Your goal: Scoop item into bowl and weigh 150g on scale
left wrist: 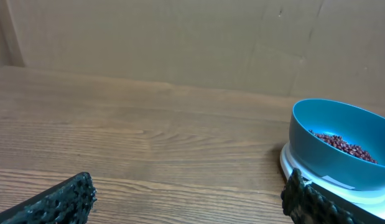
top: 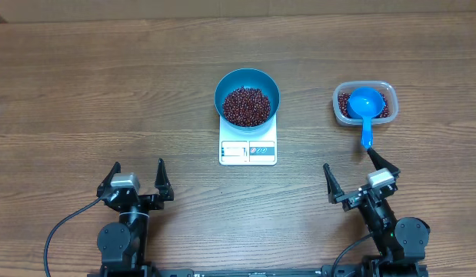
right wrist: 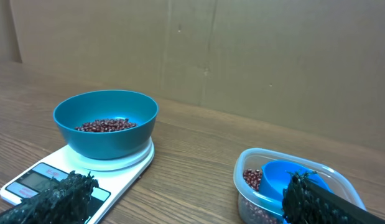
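**Both grippers wide open and empty, beans in the bowl on the scale**

At the near edge of the wooden surface [top: 107,92], the left gripper [top: 138,168] stands with its jaws spread wide, holding nothing. The right gripper [top: 353,163] is equally wide open and empty. One of its fingers lies just beside the handle end of a blue scoop [top: 364,102]; contact cannot be told. Between the arms and farther out sits the white scale [top: 247,151], display toward the robot. The blue bowl [top: 271,86] rests on it, holding a heap of red-brown beans [top: 247,106]. To the right, well apart, a clear tub [top: 385,92] holds more beans and the scoop's cup.
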